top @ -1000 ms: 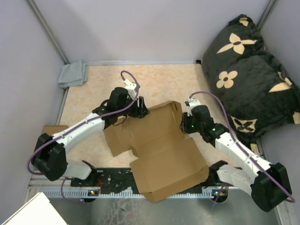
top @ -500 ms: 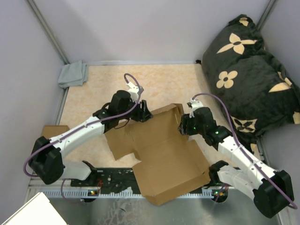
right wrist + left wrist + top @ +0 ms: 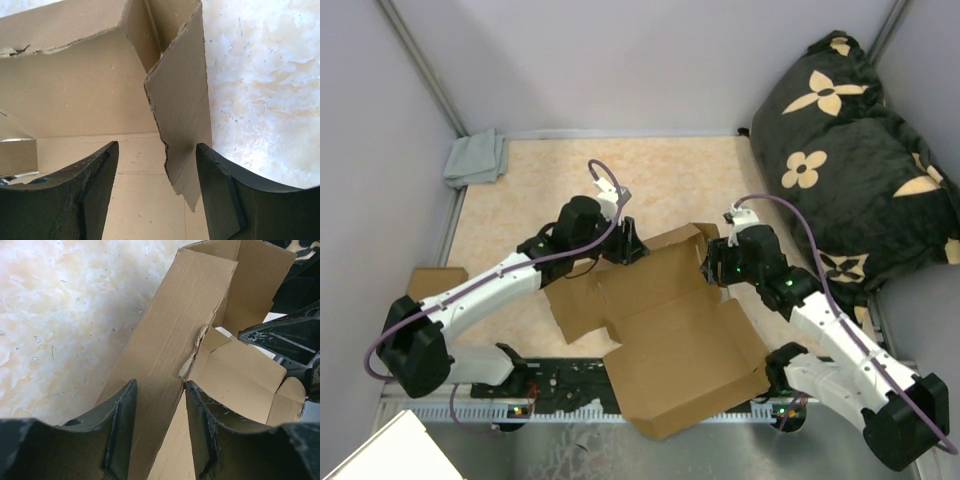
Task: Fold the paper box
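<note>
The paper box [image 3: 670, 340] is plain brown cardboard, lying open in the middle of the table with its far wall and right side flap raised. My left gripper [image 3: 632, 243] is at the far wall's left end. In the left wrist view it [image 3: 159, 390] is open, its fingers either side of the upright wall panel [image 3: 175, 325]. My right gripper [image 3: 712, 268] is at the box's far right corner. In the right wrist view it [image 3: 157, 145] stands wide open around the standing side flap [image 3: 182, 110], which hangs close to the right finger [image 3: 220, 190].
A grey cloth [image 3: 477, 157] lies in the far left corner. A black cushion with beige flowers [image 3: 850, 150] fills the right side. A small brown cardboard piece [image 3: 432, 278] sits at the left edge. Grey walls enclose the table, and a metal rail [image 3: 570, 410] runs along the near edge.
My right gripper has opened wide around the side flap. The left gripper has shifted slightly right along the far wall, its fingers drawing closer together. The box has barely moved.
</note>
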`<state>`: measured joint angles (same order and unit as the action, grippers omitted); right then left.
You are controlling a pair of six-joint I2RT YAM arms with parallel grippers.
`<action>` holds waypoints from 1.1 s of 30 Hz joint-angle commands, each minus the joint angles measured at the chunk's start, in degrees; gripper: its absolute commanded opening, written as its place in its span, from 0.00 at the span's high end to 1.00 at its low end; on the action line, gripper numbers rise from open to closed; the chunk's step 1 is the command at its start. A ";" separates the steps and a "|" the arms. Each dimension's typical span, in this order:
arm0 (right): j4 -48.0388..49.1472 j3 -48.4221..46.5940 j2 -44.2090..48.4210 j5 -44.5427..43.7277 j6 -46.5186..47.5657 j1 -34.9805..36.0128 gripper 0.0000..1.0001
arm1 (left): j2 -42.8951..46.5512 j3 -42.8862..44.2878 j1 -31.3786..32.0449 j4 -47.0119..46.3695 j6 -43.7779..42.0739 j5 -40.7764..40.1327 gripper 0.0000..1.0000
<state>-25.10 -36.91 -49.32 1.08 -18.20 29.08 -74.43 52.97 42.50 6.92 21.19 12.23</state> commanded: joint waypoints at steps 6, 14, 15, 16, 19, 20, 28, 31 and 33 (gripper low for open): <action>0.70 -2.47 -1.55 -0.56 1.32 0.45 0.36 | -1.96 0.50 2.50 4.07 -1.54 -2.78 0.52; 0.67 -4.24 2.13 -2.86 1.26 0.45 0.31 | -1.29 1.17 3.19 4.44 -1.63 -3.03 0.54; 0.69 -4.61 2.67 -4.10 1.09 0.45 0.30 | -1.22 1.21 3.28 4.48 -1.63 -2.95 0.55; 0.81 -5.11 3.18 -5.35 1.06 0.38 0.28 | -1.15 1.09 3.35 4.46 -1.51 -2.92 0.55; 2.12 -6.37 4.67 -9.51 1.01 0.41 0.24 | -0.82 0.95 3.61 4.35 -1.11 -2.63 0.56; 2.73 -6.79 4.78 -10.84 1.12 0.37 0.22 | -0.71 0.92 3.70 4.29 -1.01 -2.43 0.56; 8.34 -11.86 0.40 -12.03 1.11 -6.11 0.20 | 0.88 1.08 5.23 4.07 -0.12 -1.95 0.58; 12.50 -11.20 -0.98 -11.15 0.21 -11.27 0.20 | 1.30 0.88 5.76 3.78 0.21 -1.82 0.58; 13.80 -11.49 -2.80 -6.96 -0.14 -14.30 0.22 | 1.14 0.74 5.91 3.64 0.25 -2.11 0.59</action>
<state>-18.37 -46.04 -49.84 -9.10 -17.23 19.79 -73.84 53.32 47.16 8.67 20.14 8.14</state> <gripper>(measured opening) 0.793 0.419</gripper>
